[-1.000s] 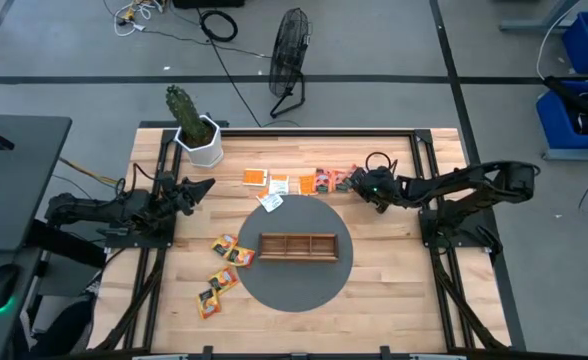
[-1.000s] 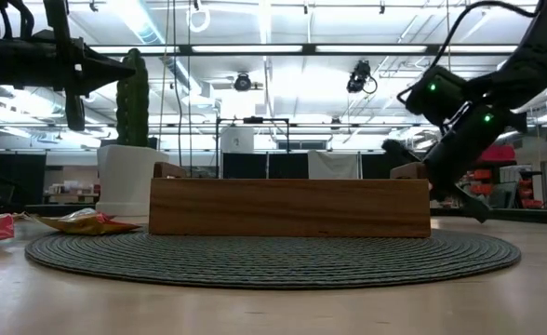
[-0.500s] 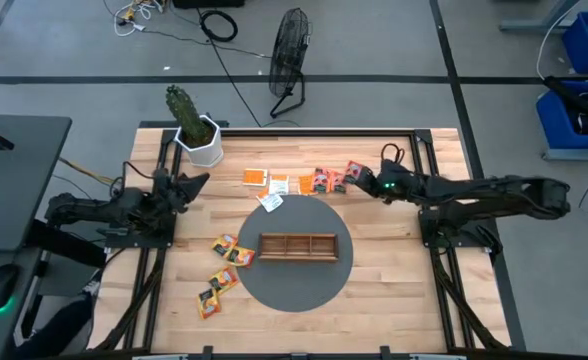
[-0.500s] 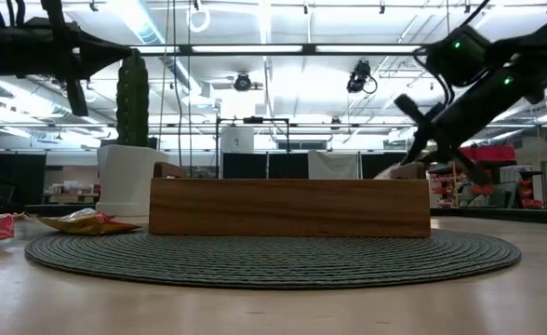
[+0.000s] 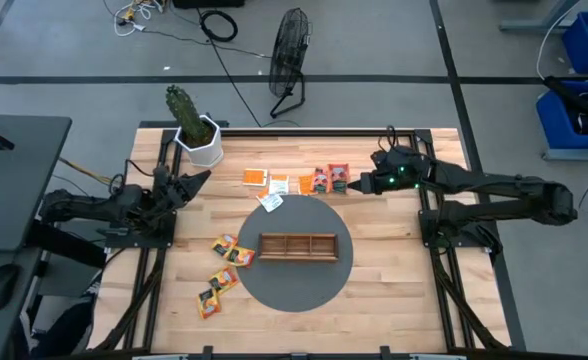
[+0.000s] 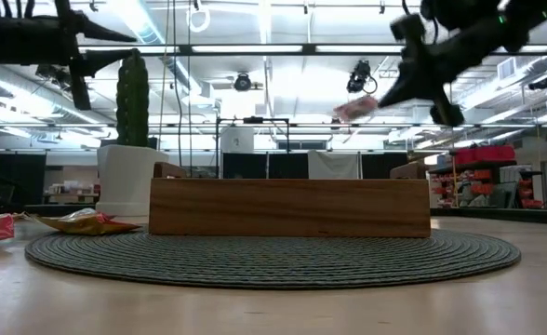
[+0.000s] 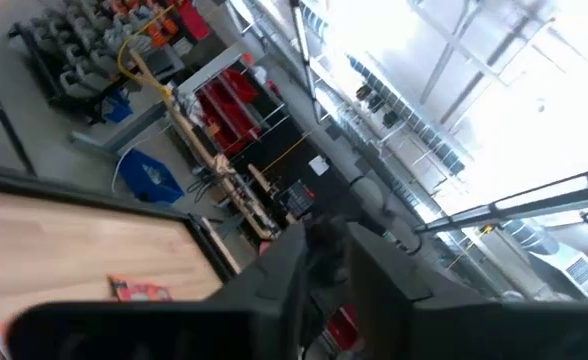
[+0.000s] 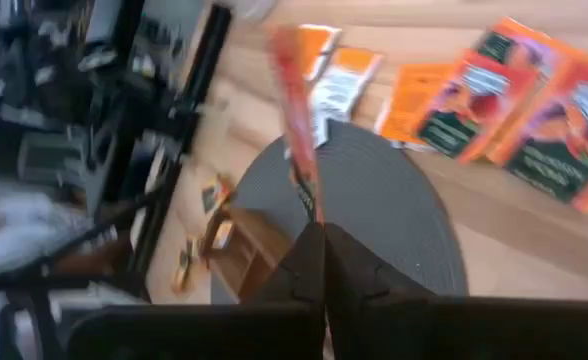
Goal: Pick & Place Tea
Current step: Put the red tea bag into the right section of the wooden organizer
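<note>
Lifted off the back row since a second ago, one red-and-green sachet [image 8: 296, 120] now hangs edge-on in the right gripper [image 5: 358, 185], whose fingers are pinched shut on its lower end, long axis running away from the fingertips. It is high above the table [image 5: 394, 280], beyond the tray's [image 5: 298, 246] right end, with clear air around. Remaining sachets [image 5: 294, 182] lie flat behind the mat [image 5: 299, 280]. Left gripper [image 5: 202, 177] waits near the planter [image 5: 200, 140], slightly open; I cannot tell whether its opening is changing.

Robotics lab: parts bins [image 5: 586, 40], floor cables [image 5: 219, 25].

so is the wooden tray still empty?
Empty. From above, the tray shows only bare compartments; the right gripper holds one tea bag in the air.
</note>
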Controlling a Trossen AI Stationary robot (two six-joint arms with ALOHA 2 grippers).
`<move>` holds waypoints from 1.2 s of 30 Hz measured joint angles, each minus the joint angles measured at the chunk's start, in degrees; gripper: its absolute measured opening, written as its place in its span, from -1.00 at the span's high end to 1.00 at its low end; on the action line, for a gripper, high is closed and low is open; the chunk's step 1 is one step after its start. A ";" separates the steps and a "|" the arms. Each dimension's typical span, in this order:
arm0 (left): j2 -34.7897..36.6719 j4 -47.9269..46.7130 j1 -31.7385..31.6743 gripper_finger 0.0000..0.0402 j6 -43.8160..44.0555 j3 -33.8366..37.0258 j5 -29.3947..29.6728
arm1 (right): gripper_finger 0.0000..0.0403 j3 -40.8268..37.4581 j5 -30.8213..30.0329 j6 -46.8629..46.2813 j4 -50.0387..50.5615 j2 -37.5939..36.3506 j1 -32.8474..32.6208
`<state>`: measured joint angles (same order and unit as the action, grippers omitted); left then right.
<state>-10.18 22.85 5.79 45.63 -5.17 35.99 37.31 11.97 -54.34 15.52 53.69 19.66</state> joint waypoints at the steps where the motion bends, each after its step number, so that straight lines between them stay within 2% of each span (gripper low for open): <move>1: -1.41 -0.07 0.01 0.46 0.50 -0.51 -0.30 | 1.00 2.34 0.64 1.68 1.88 0.51 0.00; 9: -14.99 -0.03 0.02 0.06 -0.25 -7.33 -4.65 | 1.00 19.40 10.21 13.58 16.71 7.43 0.00; 12: -20.55 0.02 0.00 -0.01 -1.19 -10.43 -6.75 | 1.00 24.23 15.15 16.04 20.79 10.91 -0.22; 17: -29.85 -0.01 0.02 -0.01 -7.69 -16.74 -9.95 | 1.00 29.61 19.80 19.98 25.09 16.25 -1.99; 23: -40.51 -0.05 0.02 0.01 -9.28 -24.65 -11.51 | 1.00 33.06 22.68 25.12 26.61 20.85 -6.17; 31: -53.67 -0.10 0.06 0.02 -12.26 -33.21 -24.78 | 1.00 35.14 20.92 29.99 27.08 23.81 -10.16; 36: -60.60 -0.04 0.03 0.02 -12.73 -37.87 -26.87 | 1.00 35.16 19.63 31.10 28.30 24.44 -12.34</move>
<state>-70.78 22.81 5.81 32.90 -43.03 9.13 72.47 31.59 -23.24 43.83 78.13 7.32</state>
